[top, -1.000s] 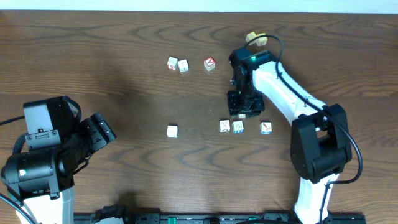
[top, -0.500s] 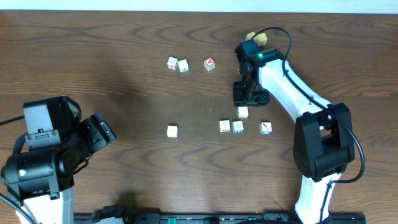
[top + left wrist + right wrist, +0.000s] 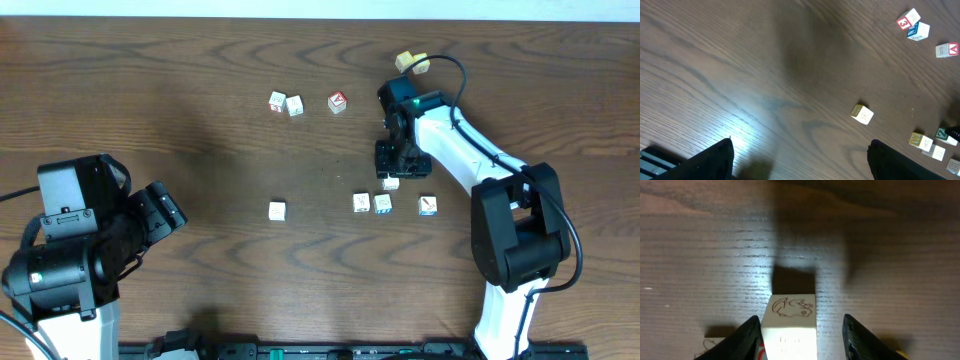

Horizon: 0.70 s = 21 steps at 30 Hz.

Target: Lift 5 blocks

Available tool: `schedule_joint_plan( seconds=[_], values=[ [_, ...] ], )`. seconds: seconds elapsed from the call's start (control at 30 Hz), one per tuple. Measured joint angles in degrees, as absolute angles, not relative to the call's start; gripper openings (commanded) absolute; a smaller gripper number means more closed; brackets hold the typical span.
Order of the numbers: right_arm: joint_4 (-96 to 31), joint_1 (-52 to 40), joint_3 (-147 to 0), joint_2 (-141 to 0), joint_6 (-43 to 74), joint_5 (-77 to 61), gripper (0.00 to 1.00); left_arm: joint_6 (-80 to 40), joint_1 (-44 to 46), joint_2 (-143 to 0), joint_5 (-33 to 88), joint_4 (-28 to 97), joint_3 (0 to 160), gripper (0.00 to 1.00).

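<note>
Several small white printed blocks lie on the dark wooden table. One block (image 3: 391, 183) (image 3: 792, 322) sits between the fingers of my right gripper (image 3: 398, 162) (image 3: 801, 332). It lies against the left finger, with a gap to the right finger, so the gripper is open. Just below it stand three blocks in a row (image 3: 361, 203) (image 3: 383, 204) (image 3: 428, 206). A lone block (image 3: 277, 211) (image 3: 861, 114) lies further left. My left gripper (image 3: 160, 212) (image 3: 800, 165) hangs wide open over bare wood at the near left.
Two more white cubes (image 3: 277, 101) (image 3: 295, 106) and a red-faced cube (image 3: 338, 102) lie at the back. Pale yellow cubes (image 3: 410, 63) sit behind the right arm, by its cable. The left arm's forearm and wrist fill the near left corner.
My right gripper pulled back from the block, leaving it on the table, then came forward over it again. The left arm has not moved.
</note>
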<state>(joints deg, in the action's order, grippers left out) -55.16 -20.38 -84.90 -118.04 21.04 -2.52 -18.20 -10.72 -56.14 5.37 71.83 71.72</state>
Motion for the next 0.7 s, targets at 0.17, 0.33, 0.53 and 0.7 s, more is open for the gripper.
schedule_joint_plan(
  seconds=[0.17,0.33,0.53,0.7],
  values=[
    [-54.8,-20.4,-84.6,-118.0,21.4,-2.5,0.38,-18.2,-10.7,-56.1,5.4,71.8,71.7,0.86],
    [-55.0,-20.4,-84.6,-118.0,21.4,-2.5,0.3,-18.2,-10.7,-56.1,5.4,71.8,71.7,0.86],
    [-58.1,-20.4,-84.6,-118.0,21.5,-2.5,0.27,-18.2,-10.7,-56.1,5.4,71.8,71.7,0.86],
    [-61.9,-20.4,-84.4,-118.0,21.5,-2.5,0.26,-18.2,-10.7,-56.1,5.4,71.8,71.7,0.86]
  ],
)
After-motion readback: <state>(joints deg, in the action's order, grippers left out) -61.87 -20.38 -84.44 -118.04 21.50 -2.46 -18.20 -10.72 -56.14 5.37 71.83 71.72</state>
